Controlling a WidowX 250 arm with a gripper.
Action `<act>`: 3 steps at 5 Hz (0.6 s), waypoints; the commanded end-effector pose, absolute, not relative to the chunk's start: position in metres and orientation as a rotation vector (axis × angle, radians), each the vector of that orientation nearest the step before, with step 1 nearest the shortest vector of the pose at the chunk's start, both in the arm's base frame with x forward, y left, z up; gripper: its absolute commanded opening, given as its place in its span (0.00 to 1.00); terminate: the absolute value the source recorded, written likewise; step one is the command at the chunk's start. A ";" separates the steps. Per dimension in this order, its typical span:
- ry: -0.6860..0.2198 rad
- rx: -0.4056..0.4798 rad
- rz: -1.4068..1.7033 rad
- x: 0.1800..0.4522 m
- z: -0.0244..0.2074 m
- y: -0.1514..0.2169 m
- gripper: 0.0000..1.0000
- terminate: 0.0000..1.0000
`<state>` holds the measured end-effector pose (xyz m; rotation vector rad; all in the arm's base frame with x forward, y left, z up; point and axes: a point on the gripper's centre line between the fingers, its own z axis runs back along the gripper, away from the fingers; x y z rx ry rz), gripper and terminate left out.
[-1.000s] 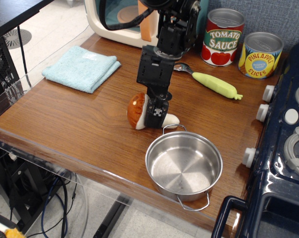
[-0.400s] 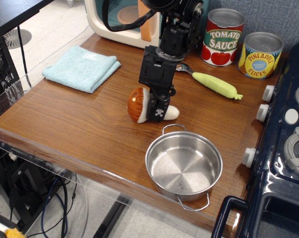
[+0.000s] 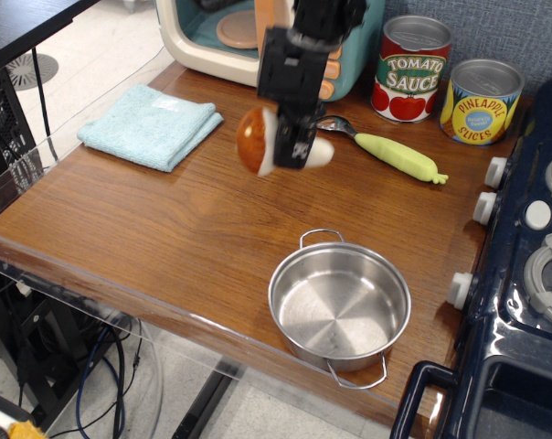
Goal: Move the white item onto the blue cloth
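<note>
The jaws are clamped on the white item (image 3: 274,144), a plush mushroom held sideways with its brown cap pointing left and its white stem end poking out to the right of the gripper (image 3: 292,146). The mushroom hangs clear above the counter (image 3: 148,229), roughly over the middle of it and just in front of the spoon (image 3: 386,151) with the yellow-green handle.

The blue cloth (image 3: 151,124) lies folded at the far left of the counter, well apart from the mushroom. The step in hand looks like the carry: lifted, but not yet over the target. To do it well, I would keep the height while travelling left and slightly away, so the cap does not drag on the wood or catch the cloth's raised near edge. Aim for the middle of the cloth, not its edge, since the rounded cap could roll once released. Lower until the mushroom rests on the towel before letting go; a drop from height may bounce it off.

The steel pot (image 3: 340,306) near the front right edge is empty, its bare bottom showing. The tomato sauce can (image 3: 413,69) and the pineapple can (image 3: 481,101) stand at the far right, both with lids on; contents unseen. None of them sits on the likely path.
</note>
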<state>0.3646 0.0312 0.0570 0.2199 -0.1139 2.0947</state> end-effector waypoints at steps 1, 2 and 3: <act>-0.205 0.035 2.207 0.358 0.146 0.072 0.00 0.00; -0.230 0.025 2.337 0.368 0.148 0.112 0.00 0.00; -0.249 -0.007 2.440 0.380 0.149 0.149 0.00 0.00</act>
